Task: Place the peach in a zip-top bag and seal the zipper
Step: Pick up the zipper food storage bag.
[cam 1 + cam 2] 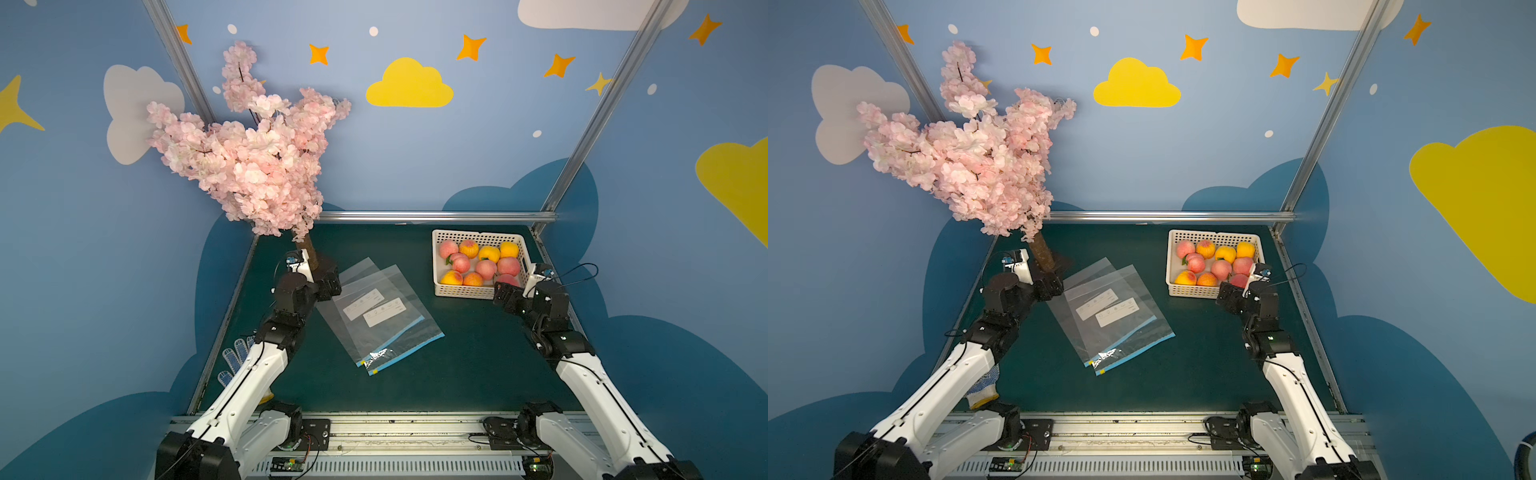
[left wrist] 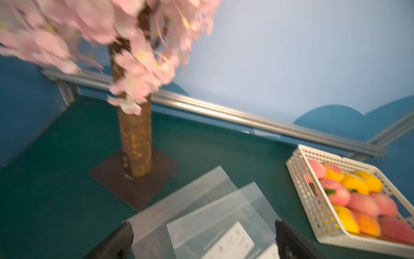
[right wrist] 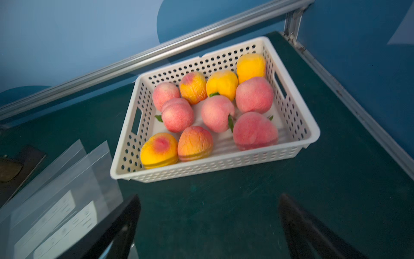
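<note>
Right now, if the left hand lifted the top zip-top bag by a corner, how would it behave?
Top zip-top bag: thin clear film lying flat, so probably floppy and light. It overlaps the lower bag, and glossy plastic may slip or drag it along.

The one white basket (image 3: 224,167) holds ten peaches (image 3: 216,113): five are pink and five are yellow or orange. On the one tabletop (image 1: 457,374) there are two clear zip-top bags (image 1: 390,320). Each bag has one white label and one blue zipper strip, so two labels and two strips in all. There is one artificial tree (image 1: 249,166) with pink blossoms, and one dotted glove (image 1: 982,386) shows. The robot arms (image 1: 249,374) are two, each with one pincer: the left pincer (image 2: 202,226) and the right pincer (image 3: 210,197), each with two fingers.
</note>
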`<state>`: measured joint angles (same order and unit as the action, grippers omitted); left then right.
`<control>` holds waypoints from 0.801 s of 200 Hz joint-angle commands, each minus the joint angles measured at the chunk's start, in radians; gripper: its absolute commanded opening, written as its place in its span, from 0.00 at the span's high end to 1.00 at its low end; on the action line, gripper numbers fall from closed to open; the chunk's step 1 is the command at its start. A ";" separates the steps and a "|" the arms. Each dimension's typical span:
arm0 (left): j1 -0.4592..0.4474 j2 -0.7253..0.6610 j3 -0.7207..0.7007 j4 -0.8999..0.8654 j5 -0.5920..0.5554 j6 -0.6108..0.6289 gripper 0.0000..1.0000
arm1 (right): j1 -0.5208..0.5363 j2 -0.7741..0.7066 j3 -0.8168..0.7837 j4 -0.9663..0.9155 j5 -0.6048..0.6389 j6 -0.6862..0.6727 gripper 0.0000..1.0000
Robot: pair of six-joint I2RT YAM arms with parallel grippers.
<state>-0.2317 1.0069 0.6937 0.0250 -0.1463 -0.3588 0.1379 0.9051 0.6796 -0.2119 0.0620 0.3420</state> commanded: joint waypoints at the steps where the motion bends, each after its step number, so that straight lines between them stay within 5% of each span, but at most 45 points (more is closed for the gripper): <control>1: -0.035 0.032 0.085 -0.272 0.101 -0.071 0.00 | -0.006 0.048 0.091 -0.212 -0.178 0.037 0.02; 28: -0.118 0.076 0.150 -0.332 0.196 -0.016 0.00 | -0.011 0.112 0.129 -0.272 -0.277 0.130 0.02; 83: -0.283 0.200 0.209 -0.397 0.179 0.008 0.00 | 0.030 0.156 0.063 -0.246 -0.599 0.384 0.02; 127: -0.324 0.316 0.199 -0.390 0.182 -0.067 0.00 | 0.278 0.227 -0.043 -0.043 -0.551 0.630 0.08; 160: -0.325 0.372 0.167 -0.373 0.186 -0.144 0.01 | 0.348 0.348 -0.070 0.087 -0.556 0.710 0.17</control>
<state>-0.5549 1.3556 0.8825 -0.3428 0.0307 -0.4355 0.4515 1.1889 0.6258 -0.2634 -0.4892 0.9401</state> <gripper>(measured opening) 0.996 0.859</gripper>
